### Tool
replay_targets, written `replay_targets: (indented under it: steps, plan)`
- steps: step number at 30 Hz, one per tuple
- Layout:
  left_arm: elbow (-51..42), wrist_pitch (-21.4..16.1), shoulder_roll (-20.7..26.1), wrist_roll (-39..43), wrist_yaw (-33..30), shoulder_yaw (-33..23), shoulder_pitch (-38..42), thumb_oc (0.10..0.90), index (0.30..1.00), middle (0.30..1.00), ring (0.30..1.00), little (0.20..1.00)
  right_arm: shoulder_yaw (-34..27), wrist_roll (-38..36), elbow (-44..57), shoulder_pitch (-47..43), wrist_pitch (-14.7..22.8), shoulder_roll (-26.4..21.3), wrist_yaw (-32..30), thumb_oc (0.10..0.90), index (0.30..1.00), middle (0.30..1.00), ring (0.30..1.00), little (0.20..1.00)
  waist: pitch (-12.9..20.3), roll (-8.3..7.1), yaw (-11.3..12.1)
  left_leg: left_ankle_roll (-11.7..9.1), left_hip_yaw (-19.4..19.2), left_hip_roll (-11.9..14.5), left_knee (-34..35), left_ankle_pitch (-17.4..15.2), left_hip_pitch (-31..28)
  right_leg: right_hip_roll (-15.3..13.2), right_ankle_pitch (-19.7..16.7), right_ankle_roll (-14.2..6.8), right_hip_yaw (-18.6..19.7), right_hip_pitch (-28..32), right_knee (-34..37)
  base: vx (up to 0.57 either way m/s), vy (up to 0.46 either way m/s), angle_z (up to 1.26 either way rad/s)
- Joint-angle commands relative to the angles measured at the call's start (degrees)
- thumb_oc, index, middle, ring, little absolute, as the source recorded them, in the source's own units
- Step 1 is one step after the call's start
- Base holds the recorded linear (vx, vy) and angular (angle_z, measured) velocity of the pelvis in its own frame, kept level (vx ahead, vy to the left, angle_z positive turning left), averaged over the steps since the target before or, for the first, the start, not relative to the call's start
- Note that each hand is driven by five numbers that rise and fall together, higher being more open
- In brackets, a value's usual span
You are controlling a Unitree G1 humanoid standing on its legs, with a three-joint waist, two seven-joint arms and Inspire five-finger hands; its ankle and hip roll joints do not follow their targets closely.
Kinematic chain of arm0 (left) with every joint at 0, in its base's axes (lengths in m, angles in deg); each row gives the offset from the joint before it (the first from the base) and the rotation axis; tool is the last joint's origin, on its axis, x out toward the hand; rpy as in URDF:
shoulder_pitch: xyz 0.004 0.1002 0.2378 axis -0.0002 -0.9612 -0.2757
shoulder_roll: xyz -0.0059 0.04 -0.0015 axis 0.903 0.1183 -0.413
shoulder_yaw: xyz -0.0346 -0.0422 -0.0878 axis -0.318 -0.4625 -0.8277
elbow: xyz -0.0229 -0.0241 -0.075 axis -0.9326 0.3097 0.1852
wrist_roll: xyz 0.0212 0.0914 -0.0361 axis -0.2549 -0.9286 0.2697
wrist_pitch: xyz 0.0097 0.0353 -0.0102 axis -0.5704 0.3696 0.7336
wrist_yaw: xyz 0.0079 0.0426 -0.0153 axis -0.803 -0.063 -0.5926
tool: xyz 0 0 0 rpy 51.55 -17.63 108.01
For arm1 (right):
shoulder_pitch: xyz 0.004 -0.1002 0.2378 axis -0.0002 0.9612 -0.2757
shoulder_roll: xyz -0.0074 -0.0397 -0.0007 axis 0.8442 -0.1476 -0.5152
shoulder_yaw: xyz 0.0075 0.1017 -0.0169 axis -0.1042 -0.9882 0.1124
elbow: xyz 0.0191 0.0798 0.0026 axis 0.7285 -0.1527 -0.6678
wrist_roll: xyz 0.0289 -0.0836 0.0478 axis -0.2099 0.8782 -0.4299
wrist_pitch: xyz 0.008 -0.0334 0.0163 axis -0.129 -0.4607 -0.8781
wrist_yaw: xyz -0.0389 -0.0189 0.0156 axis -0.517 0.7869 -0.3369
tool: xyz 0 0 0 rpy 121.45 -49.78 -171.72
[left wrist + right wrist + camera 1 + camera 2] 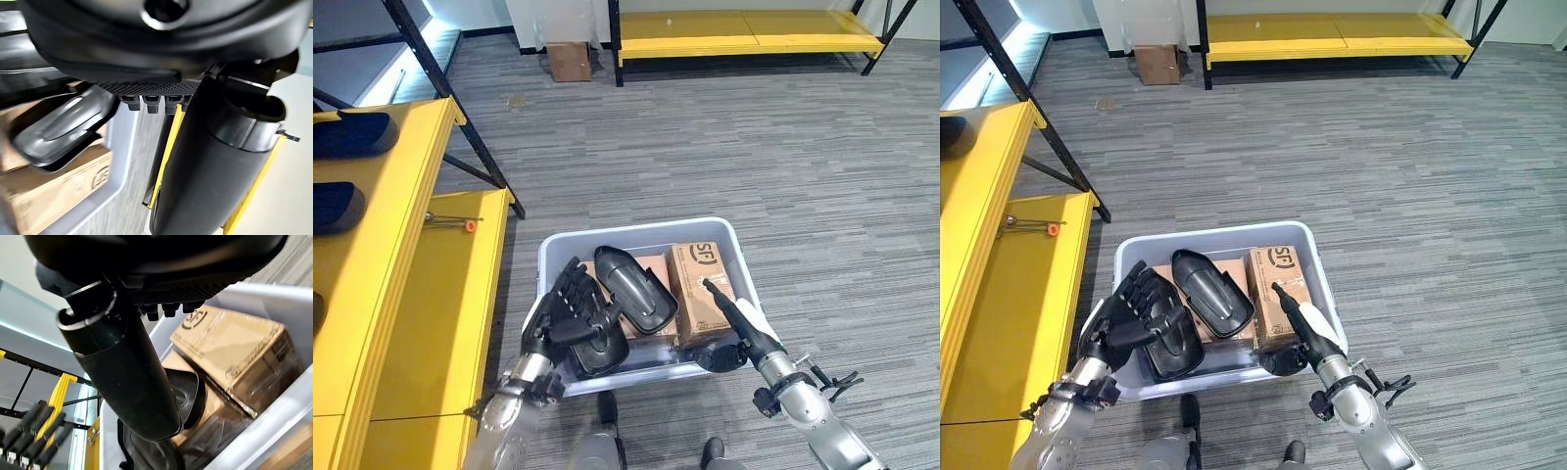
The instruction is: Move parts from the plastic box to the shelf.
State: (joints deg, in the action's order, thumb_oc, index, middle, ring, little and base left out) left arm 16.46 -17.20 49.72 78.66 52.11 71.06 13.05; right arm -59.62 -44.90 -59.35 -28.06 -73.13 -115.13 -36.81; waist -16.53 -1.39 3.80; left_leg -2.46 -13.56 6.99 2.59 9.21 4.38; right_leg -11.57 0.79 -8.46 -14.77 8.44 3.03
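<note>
Three black parts (337, 133) already sit on my shelf (406, 235); my spread left robot hand (570, 299) reaches the next black part (636, 287) in the plastic box (724, 232); my right robot hand's (729, 315) fingers lie straight.

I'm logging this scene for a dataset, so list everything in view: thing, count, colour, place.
plastic box: one, pale grey-blue, on the carpet in front of the robot.
black parts: two in the box, one lying on the cardboard, one at the near left corner by the left hand.
cardboard boxes: two, brown, inside the plastic box.
yellow shelf: one, at left, dark parts on its upper level.
far yellow rack: one, by the back wall.
small cardboard box: one, brown, on the far floor.
left hand: open, at the box's left rim.
right hand: at the near right rim.
</note>
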Motion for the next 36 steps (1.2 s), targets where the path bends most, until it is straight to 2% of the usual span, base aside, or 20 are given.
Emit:
replay_targets:
  steps: [1, 7, 12, 14, 17, 18, 19, 24, 26, 27, 28, 30, 31, 32, 33, 34, 36]
  plan:
    - [-7.14, -4.56, -0.73, 0.73, 2.01, -2.17, 3.84, 0.900, 1.000, 1.000, 1.000, 1.000, -3.09, 1.80, 3.07, -4.96, 2.27, -1.96, -2.79, 0.900, 1.000, 1.000, 1.000, 1.000, 2.88, -0.46, 1.04, -2.42, 2.13, 4.35, -1.24, 1.22, 1.59, -0.58, -1.16, 2.75, -1.17, -1.56, -4.01, 0.00, 0.000, 0.00]
    - [-7.44, -3.48, -1.01, 0.50, 2.37, -2.21, 2.69, 0.900, 1.000, 1.000, 1.000, 1.000, -3.57, 5.69, 3.97, -5.29, 3.11, -2.72, -3.34, 0.900, 1.000, 1.000, 1.000, 1.000, 3.46, -0.46, 1.25, -2.55, 2.46, 4.63, -1.04, 1.24, 0.93, -0.26, -1.02, 3.08, -1.53, -1.30, -4.20, 0.02, -0.011, 0.03]
    - [-7.45, -3.47, -1.01, 0.50, 2.37, -2.21, 2.68, 0.900, 1.000, 1.000, 1.000, 1.000, -3.57, 5.70, 3.97, -5.28, 3.12, -2.72, -3.34, 0.900, 1.000, 1.000, 1.000, 1.000, 3.46, -0.46, 1.23, -2.55, 2.48, 4.63, -1.05, 1.23, 0.93, -0.26, -1.01, 3.08, -1.55, -1.28, -4.20, 0.01, 0.001, 0.01]
    - [-6.80, -3.36, -1.05, -0.07, 2.74, -1.99, 2.68, 0.900, 1.000, 1.000, 1.000, 1.000, -3.02, 11.89, 4.15, -8.28, 5.49, -4.18, -4.59, 0.900, 1.000, 1.000, 1.000, 1.000, 3.83, -0.34, 1.87, -2.54, 3.23, 4.41, -1.47, 0.87, 0.37, -0.26, -1.02, 3.29, -1.86, -1.03, -4.37, 0.11, 0.053, 0.12]
    - [-6.80, -3.36, -1.05, -0.07, 2.74, -1.99, 2.68, 0.900, 1.000, 1.000, 1.000, 1.000, -3.02, 11.89, 4.15, -8.28, 5.49, -4.18, -4.59, 0.900, 1.000, 1.000, 1.000, 1.000, 3.82, -0.34, 1.86, -2.54, 3.23, 4.41, -1.47, 0.87, 0.37, -0.25, -1.02, 3.29, -1.86, -1.01, -4.36, 0.04, 0.046, 0.09]
    - [-7.05, -3.70, -0.81, 0.16, 2.23, -1.99, 2.51, 0.900, 1.000, 1.000, 1.000, 1.000, -3.10, 13.76, 4.84, -9.34, 7.01, -5.30, -4.95, 0.900, 1.000, 1.000, 1.000, 1.000, 4.01, -0.31, 2.19, -2.41, 3.61, 4.08, -1.71, 0.41, -0.03, -0.49, -1.16, 3.14, -1.89, -0.89, -4.25, 0.15, 0.285, 0.02]
    - [-7.15, -4.00, -0.11, -1.03, 2.60, -2.19, 2.67, 0.900, 1.000, 1.000, 1.000, 1.000, -3.20, 13.03, 6.13, -10.68, 8.56, -6.49, -3.83, 0.900, 1.000, 1.000, 1.000, 1.000, 4.20, -0.55, 2.76, -1.90, 4.36, 3.12, -2.69, -0.66, -0.11, -0.95, -1.10, 2.79, -1.63, -0.60, -4.35, 0.19, 0.388, 0.03]
    - [-8.15, -2.68, 1.58, -1.48, 6.31, -2.46, 3.13, 0.900, 1.000, 1.000, 1.000, 1.000, -3.29, 8.25, 7.15, -11.37, 7.84, -6.04, -2.72, 0.900, 1.000, 1.000, 1.000, 1.000, 3.51, -2.04, 4.48, 0.19, 5.89, 0.90, -6.85, -3.16, 2.22, -2.41, -0.07, 1.67, -0.87, -0.39, -7.32, 0.07, 0.232, 0.04]
    - [-8.59, -2.13, 2.22, -1.73, 6.84, -2.81, 3.06, 0.900, 1.000, 1.000, 1.000, 1.000, -3.39, 7.62, 6.64, -11.18, 7.57, -5.34, -3.20, 0.900, 1.000, 1.000, 1.000, 1.000, 3.10, -2.71, 5.21, 1.58, 5.59, 0.42, -8.13, -4.00, 2.96, -3.36, 0.72, 1.19, -1.49, -0.93, -11.83, 0.02, 0.143, 0.05]
    - [-8.69, -1.07, 2.15, -1.52, 6.99, -2.94, 3.27, 0.900, 1.000, 1.000, 1.000, 1.000, -3.19, 6.98, 6.17, -11.17, 7.45, -4.83, -3.38, 0.900, 1.000, 1.000, 1.000, 1.000, 2.26, -2.77, 5.44, 2.96, 5.56, 0.00, -8.70, -5.05, 2.60, -4.87, -0.55, 1.14, -1.54, -3.35, -19.27, 0.07, 0.265, 0.07]
    - [-8.37, -0.52, 1.58, -1.76, 5.34, -2.69, 2.71, 0.900, 1.000, 1.000, 1.000, 1.000, -2.73, 7.84, 5.68, -10.54, 7.59, -3.60, -3.33, 0.900, 1.000, 1.000, 1.000, 1.000, 1.03, -2.68, 5.08, 4.66, 5.46, -0.95, -9.31, -6.72, 1.32, -5.99, -3.67, 1.13, 0.28, -9.62, -29.53, 0.08, 0.241, 0.03]
    - [-8.21, -1.15, 1.33, -1.75, 4.06, -2.69, 1.56, 0.900, 1.000, 1.000, 1.000, 1.000, -2.54, 8.79, 5.09, -10.11, 7.86, -2.80, -3.25, 0.900, 1.000, 1.000, 1.000, 1.000, 0.20, -2.58, 4.41, 4.74, 6.12, -1.33, -9.17, -7.12, 0.33, -5.54, -5.29, 1.22, 2.23, -12.31, -29.56, 0.08, 0.055, -0.03]
    - [-7.97, -1.75, 1.45, -1.72, 3.52, -2.69, 1.19, 0.900, 1.000, 1.000, 1.000, 1.000, -2.36, 9.04, 4.65, -10.40, 8.26, -2.63, -3.47, 0.900, 1.000, 1.000, 1.000, 1.000, 0.00, -2.59, 4.24, 4.36, 6.27, -1.15, -9.00, -7.05, 0.37, -5.27, -5.95, 1.43, 2.63, -12.92, -27.00, 0.00, -0.143, -0.08]
    - [-7.42, -3.20, 2.00, -1.01, 2.01, -2.75, 1.15, 0.900, 1.000, 1.000, 1.000, 1.000, -2.08, 9.02, 4.06, -11.39, 8.81, -2.62, -3.61, 0.900, 1.000, 1.000, 1.000, 1.000, -0.94, -2.98, 4.04, 3.69, 6.36, -1.02, -9.04, -7.46, 0.30, -5.38, -6.78, 1.28, 2.98, -13.25, -22.86, -0.12, -0.339, -0.04]
    - [-6.74, -4.32, 3.23, -0.51, 0.86, -3.20, 2.62, 0.900, 1.000, 1.000, 1.000, 1.000, -1.62, 8.01, 3.65, -13.81, 8.89, -2.99, -3.66, 0.900, 1.000, 1.000, 1.000, 1.000, -1.96, -4.06, 3.85, 2.84, 6.09, -0.78, -9.02, -7.94, 1.17, -5.70, -9.23, 0.38, 2.93, -13.72, -13.89, -0.18, -0.448, -0.01]
    - [-6.45, -4.48, 4.03, -0.66, -0.25, -3.23, 4.35, 0.900, 1.000, 1.000, 1.000, 1.000, -0.93, 6.65, 3.13, -16.09, 8.96, -3.38, -3.56, 0.900, 1.000, 1.000, 1.000, 1.000, -3.15, -4.89, 3.81, 2.57, 6.06, -0.62, -10.10, -9.18, 1.54, -7.02, -12.42, -0.74, 2.78, -14.85, -10.77, -0.19, -0.460, 0.03]
    - [-5.30, -4.90, 5.04, -0.82, -0.27, -3.42, 6.71, 0.900, 1.000, 1.000, 1.000, 1.000, -0.38, 5.53, 2.64, -18.62, 10.08, -3.74, -2.98, 0.900, 1.000, 1.000, 1.000, 1.000, -4.00, -5.37, 3.46, 2.12, 5.47, 0.52, -10.20, -8.76, 2.70, -5.41, -11.20, -1.20, 3.30, -14.04, -7.26, -0.11, -0.309, 0.14]
